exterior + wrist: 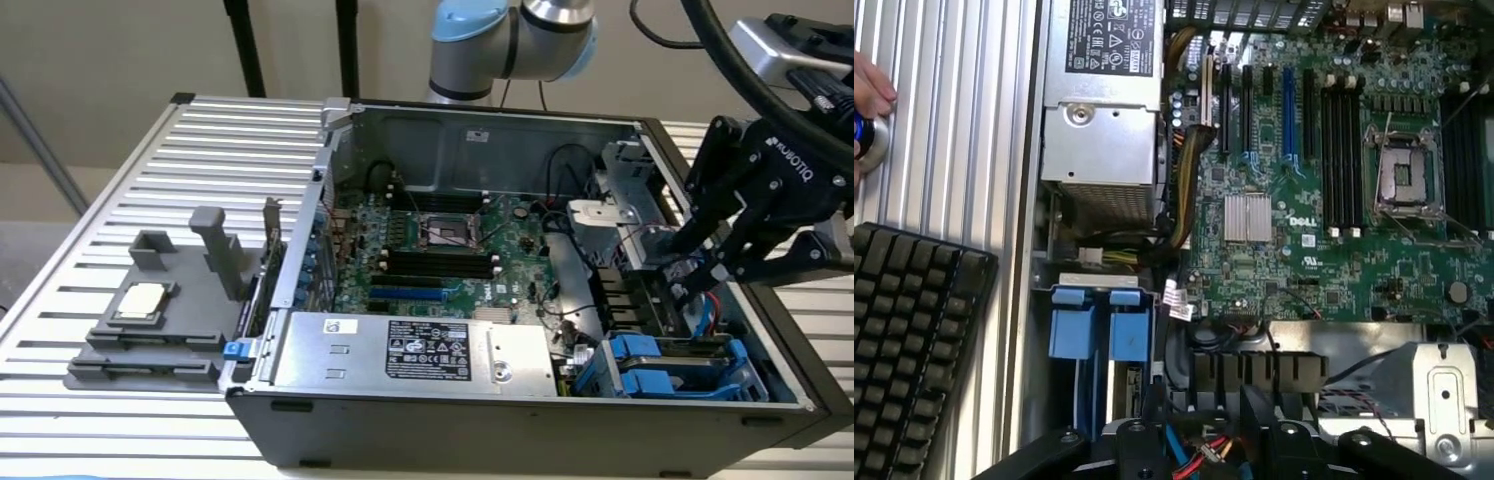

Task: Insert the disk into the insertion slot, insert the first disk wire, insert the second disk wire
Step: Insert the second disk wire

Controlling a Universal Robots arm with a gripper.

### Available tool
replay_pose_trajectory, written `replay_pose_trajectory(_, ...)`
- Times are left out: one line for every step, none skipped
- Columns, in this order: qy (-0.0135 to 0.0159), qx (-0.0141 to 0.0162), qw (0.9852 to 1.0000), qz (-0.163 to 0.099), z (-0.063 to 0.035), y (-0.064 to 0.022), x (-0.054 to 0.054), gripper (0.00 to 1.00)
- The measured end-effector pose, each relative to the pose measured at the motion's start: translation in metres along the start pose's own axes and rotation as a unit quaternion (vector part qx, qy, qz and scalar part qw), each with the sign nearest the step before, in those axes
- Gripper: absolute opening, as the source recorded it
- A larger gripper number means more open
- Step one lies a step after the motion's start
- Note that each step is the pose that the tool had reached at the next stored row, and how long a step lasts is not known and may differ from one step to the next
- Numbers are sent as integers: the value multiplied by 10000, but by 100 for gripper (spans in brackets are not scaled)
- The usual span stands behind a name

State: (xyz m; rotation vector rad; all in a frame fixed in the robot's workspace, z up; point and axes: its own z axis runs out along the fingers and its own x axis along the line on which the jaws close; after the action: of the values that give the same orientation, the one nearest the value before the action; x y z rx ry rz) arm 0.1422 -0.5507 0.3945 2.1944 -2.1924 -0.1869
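Note:
My gripper (714, 265) hangs open over the near right part of the open computer case (334, 125), above the drive bays. In the wrist view my gripper (1209, 450) has its black fingers (1139, 440) part open, with a red and blue wire (1204, 455) lying below the gap, not gripped. The insertion slot (667, 370) sits at the case's front corner on the exterior view's right, with bright blue plastic tabs (1099, 325). A silver-grey strip shows between the blue parts; I cannot tell whether it is the disk. The red and blue wires (711, 300) run beside the fingers.
A silver power-supply box (414, 350) fills the front of the case, with the motherboard (441, 250) behind it. A grey fixture (147, 320) stands on the slatted table. A keyboard (914, 340) and a person's hand (866, 105) are beside the case.

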Motion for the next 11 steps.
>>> replay_pose_trajectory(0,13,10000,-1,-10,-3,-13,43)
replay_pose_trajectory(-2,26,10000,-2,-19,-5,-26,43)
replay_pose_trajectory(-2,39,10000,-3,-29,-8,-39,43)
replay_pose_trajectory(-2,52,10000,-3,-39,-12,-52,43)
replay_pose_trajectory(-3,63,10000,-5,-49,-16,-64,43)
replay_pose_trajectory(-3,73,10000,-5,-58,-20,-76,43)
replay_pose_trajectory(-4,81,10000,-6,-66,-24,-87,43)
replay_pose_trajectory(-3,86,10000,-6,-73,-31,-98,43)
replay_pose_trajectory(-4,87,10000,-6,-77,-41,-107,43)
replay_pose_trajectory(-3,88,10000,-5,-80,-55,-117,43)
replay_pose_trajectory(-3,88,10000,-4,-82,-69,-127,43)
